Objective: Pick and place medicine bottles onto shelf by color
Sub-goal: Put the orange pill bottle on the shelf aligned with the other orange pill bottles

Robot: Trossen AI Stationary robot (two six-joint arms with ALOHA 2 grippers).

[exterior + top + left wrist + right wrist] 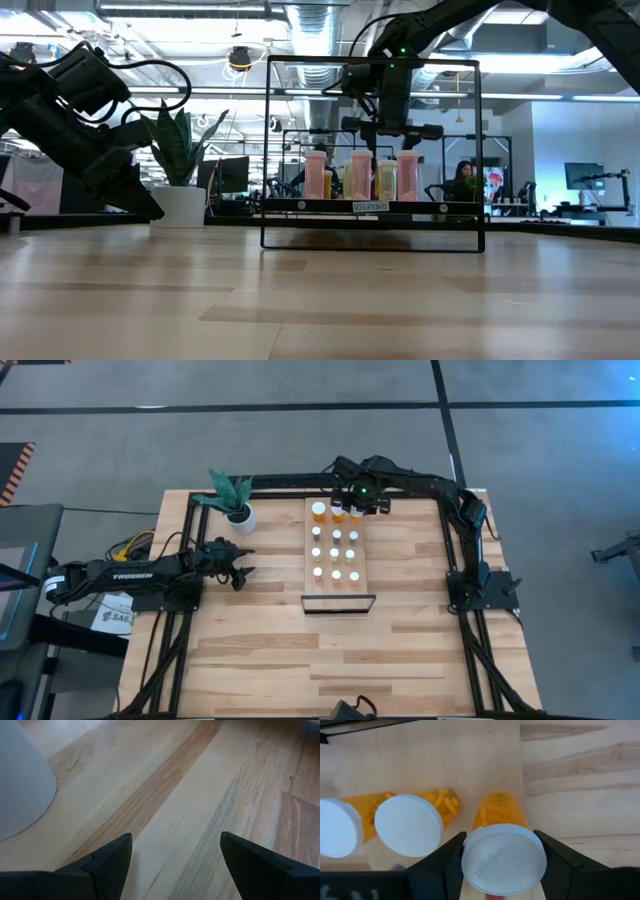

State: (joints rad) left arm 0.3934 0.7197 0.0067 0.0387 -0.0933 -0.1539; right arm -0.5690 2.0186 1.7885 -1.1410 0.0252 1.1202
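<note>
Right hand [502, 862] pinching a large orange bottle [501, 845] by its cap, upper middle of high view, over shelf [322, 582] back row. Lower straight, seat upright beside neighbours, then release. Left hand [175, 865] spread, idle.

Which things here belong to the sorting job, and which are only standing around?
Job:
- medicine bottles
- shelf
- right gripper, closed on a large orange bottle

Not job:
- potted plant
- left gripper, open, idle beside the plant
</note>
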